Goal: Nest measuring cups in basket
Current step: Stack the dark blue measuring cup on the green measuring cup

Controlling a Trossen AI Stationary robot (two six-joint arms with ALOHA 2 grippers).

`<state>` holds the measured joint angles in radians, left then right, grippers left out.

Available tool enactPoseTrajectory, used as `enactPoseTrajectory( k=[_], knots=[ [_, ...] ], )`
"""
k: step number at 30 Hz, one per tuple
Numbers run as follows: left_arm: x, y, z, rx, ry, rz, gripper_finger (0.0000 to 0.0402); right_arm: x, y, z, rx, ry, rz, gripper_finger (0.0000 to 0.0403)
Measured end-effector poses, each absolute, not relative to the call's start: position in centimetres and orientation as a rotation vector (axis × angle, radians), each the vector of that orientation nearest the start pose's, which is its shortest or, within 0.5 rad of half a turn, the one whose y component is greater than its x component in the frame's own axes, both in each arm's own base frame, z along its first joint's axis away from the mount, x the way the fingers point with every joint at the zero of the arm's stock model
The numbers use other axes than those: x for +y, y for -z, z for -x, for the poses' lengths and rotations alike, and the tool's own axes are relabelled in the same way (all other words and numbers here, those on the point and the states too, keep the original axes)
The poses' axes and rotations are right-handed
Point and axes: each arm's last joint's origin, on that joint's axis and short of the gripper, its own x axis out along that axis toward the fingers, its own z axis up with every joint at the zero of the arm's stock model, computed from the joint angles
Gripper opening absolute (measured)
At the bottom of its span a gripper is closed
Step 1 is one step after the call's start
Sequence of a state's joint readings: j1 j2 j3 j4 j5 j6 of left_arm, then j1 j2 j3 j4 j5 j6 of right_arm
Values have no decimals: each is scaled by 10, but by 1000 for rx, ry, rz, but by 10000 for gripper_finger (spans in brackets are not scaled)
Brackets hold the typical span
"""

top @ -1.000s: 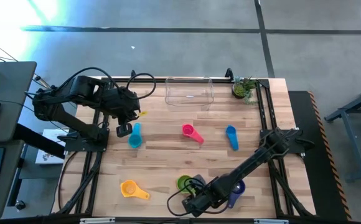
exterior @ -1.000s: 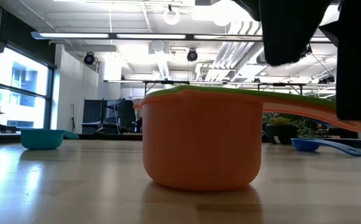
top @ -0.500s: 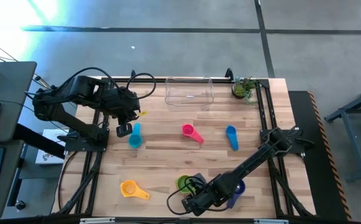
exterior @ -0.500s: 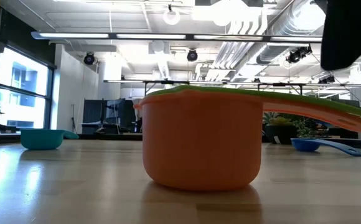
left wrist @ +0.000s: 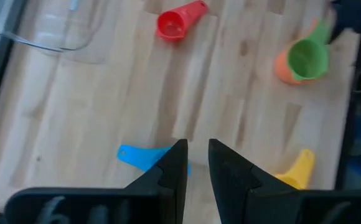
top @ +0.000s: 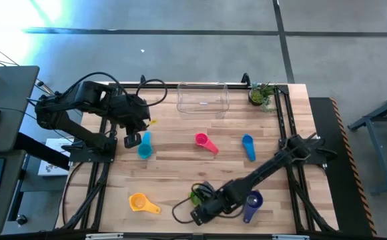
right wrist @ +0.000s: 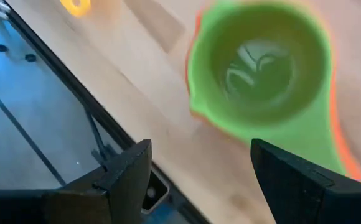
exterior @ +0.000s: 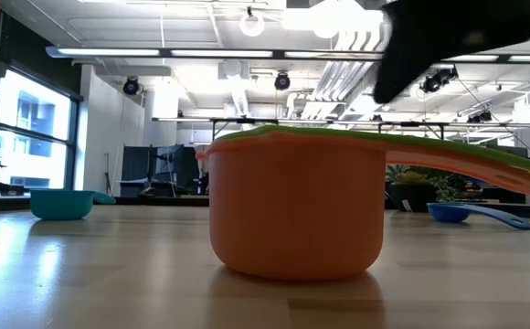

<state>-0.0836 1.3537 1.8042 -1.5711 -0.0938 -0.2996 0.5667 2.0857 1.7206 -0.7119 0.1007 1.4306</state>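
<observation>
High view: green cup (top: 197,195) nested in orange one (handles rightward); right fingers (right wrist: 305,180) spread, left near-closed, empty.

A pale wooden counter (top: 180,167) carries a clear basket (top: 202,100) at the middle of its far edge and a small potted plant (top: 260,94) in the far right corner. Across its middle lie a teal cup (top: 144,145) toward the left edge, a pink cup (top: 205,142) in the centre and a blue cup (top: 249,147) toward the right. Near the front edge sit a yellow cup (top: 142,203) on the left, a green cup nested in an orange one (exterior: 292,215) at the centre, and a purple cup (top: 251,205) just right of them.
</observation>
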Motion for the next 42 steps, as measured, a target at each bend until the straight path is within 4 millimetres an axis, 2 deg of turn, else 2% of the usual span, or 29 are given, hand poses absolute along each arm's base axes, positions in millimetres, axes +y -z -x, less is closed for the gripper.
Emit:
enactPoseTrajectory(
  k=[4, 11, 15, 21, 30, 35, 42],
  knots=[
    [-22, -435, -198, 1105, -164, 204, 56, 222, -225, -389, 1069, 310, -833, 265],
    [-41, -435, -195, 1107, -155, 279, 56, 191, -250, -411, 1025, 183, -656, 265],
    [-52, -435, -193, 1111, -152, 325, 56, 172, -261, -417, 1051, 148, -554, 265],
    [-72, -435, -186, 1122, -142, 398, 56, 147, -273, -418, 1118, 156, -451, 265],
    [-107, -435, -169, 1150, -103, 466, 56, 128, -294, -415, 1163, 137, -343, 265],
    [-121, -435, -159, 1158, -92, 491, 56, 123, -317, -408, 1174, 156, -291, 265],
    [-133, -435, -149, 1139, -93, 487, 56, 116, -358, -392, 1156, 212, -237, 265]
  ],
)
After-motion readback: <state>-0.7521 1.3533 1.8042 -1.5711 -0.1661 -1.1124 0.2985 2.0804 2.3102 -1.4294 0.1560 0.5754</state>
